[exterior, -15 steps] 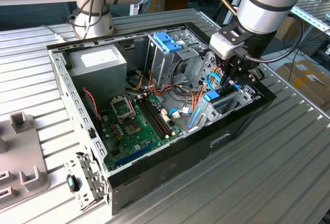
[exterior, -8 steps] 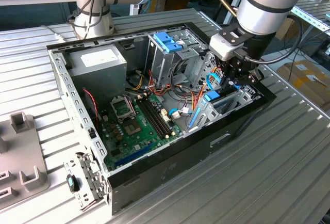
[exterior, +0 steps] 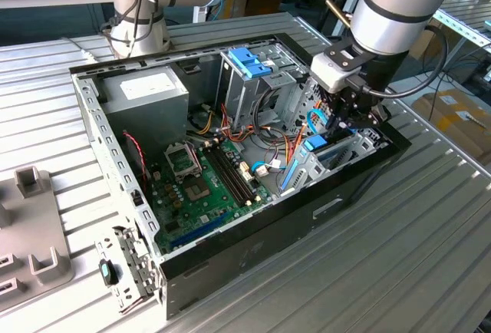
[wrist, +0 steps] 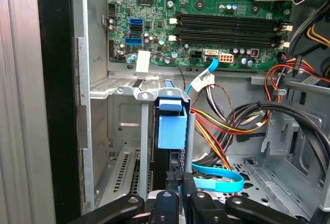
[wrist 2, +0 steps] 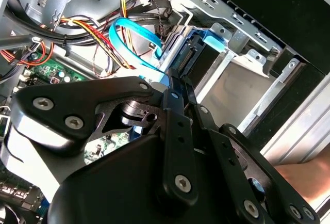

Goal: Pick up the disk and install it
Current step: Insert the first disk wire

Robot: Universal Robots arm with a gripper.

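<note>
The disk [wrist: 171,126], dark with a bright blue carrier frame, stands on edge in a metal drive bay at the case wall. In the exterior view the disk [exterior: 316,144] sits low in the open computer case's front right corner. My gripper [exterior: 343,124] hangs straight over it inside the case. In both wrist views the fingers are closed together, and the gripper [wrist: 180,178] rests its tips at the disk's near edge rather than around it. From the second wrist view the gripper [wrist 2: 174,77] points at the blue disk [wrist 2: 198,48] between the bay rails.
The green motherboard [exterior: 203,183] covers the case floor, with a power supply [exterior: 149,91] at the back and a tall metal cage with a blue bracket [exterior: 249,63]. A blue data cable [wrist: 216,182] and coloured wire bundles [wrist: 216,126] lie beside the bay. Grey fixtures [exterior: 34,256] sit on the table.
</note>
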